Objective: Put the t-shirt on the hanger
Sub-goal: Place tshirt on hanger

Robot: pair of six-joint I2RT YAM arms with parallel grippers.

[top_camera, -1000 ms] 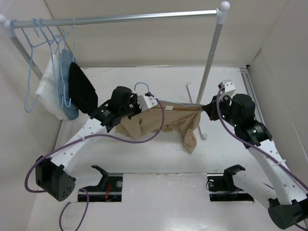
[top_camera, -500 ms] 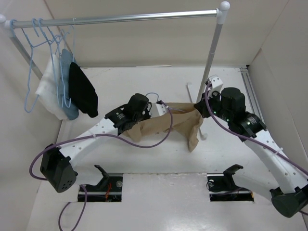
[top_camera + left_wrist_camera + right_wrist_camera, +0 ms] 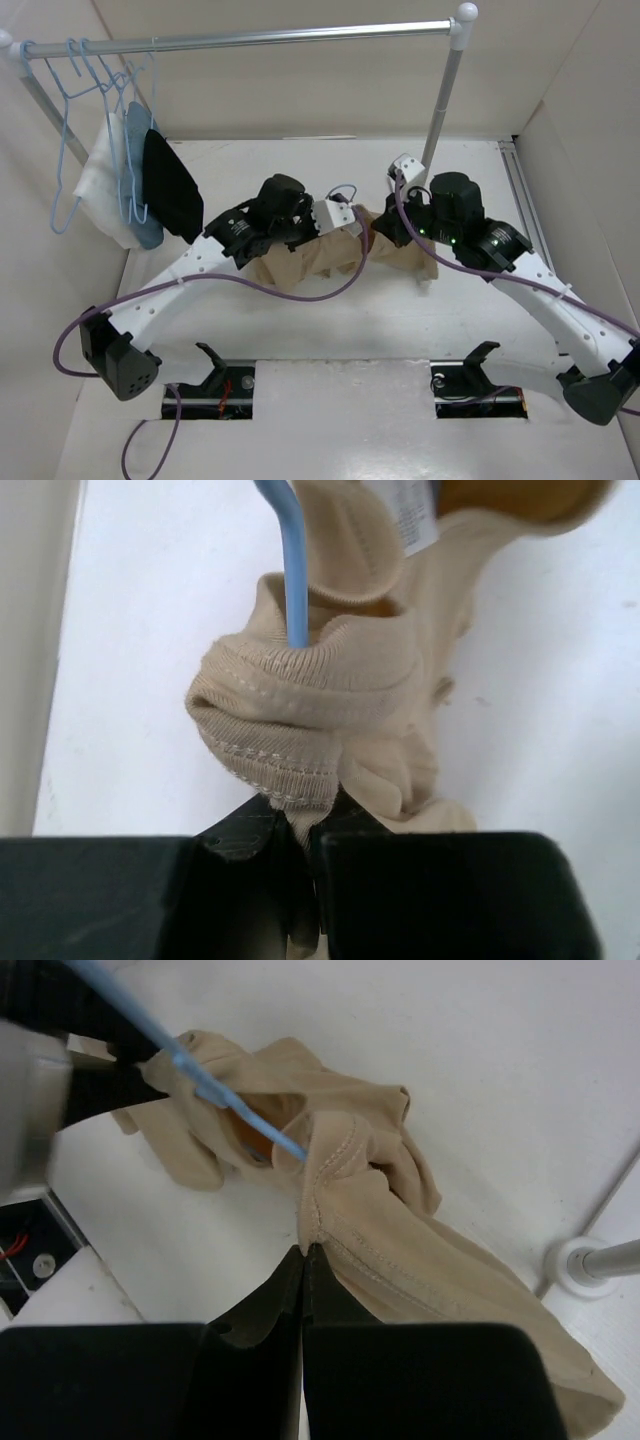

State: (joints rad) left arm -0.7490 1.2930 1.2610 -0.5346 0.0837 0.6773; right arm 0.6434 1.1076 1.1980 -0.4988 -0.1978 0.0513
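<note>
The tan t-shirt (image 3: pixel 292 266) hangs bunched between my two grippers, low over the table. My left gripper (image 3: pixel 346 221) is shut on its ribbed neckband (image 3: pixel 290 715). The light-blue hanger (image 3: pixel 294 575) runs into the neck opening beside the white label (image 3: pixel 411 512). Its hook (image 3: pixel 343 187) pokes up above the cloth. My right gripper (image 3: pixel 373 231) is shut on a stitched fold of the t-shirt (image 3: pixel 345 1175), close to the left gripper. In the right wrist view the hanger's wire (image 3: pixel 195 1072) crosses the neck opening. The rest of the hanger is hidden inside the cloth.
A metal rail (image 3: pixel 260 38) spans the back, and its right pole (image 3: pixel 437 110) stands just behind my right arm with its foot (image 3: pixel 581 1260) near the shirt. Spare blue hangers (image 3: pixel 75 95) with white, blue and black garments (image 3: pixel 170 185) hang at the rail's left end.
My right gripper has moved left toward the left one, so the spread shirt has bunched up between them. The left gripper has shifted slightly right. Both stay shut.
</note>
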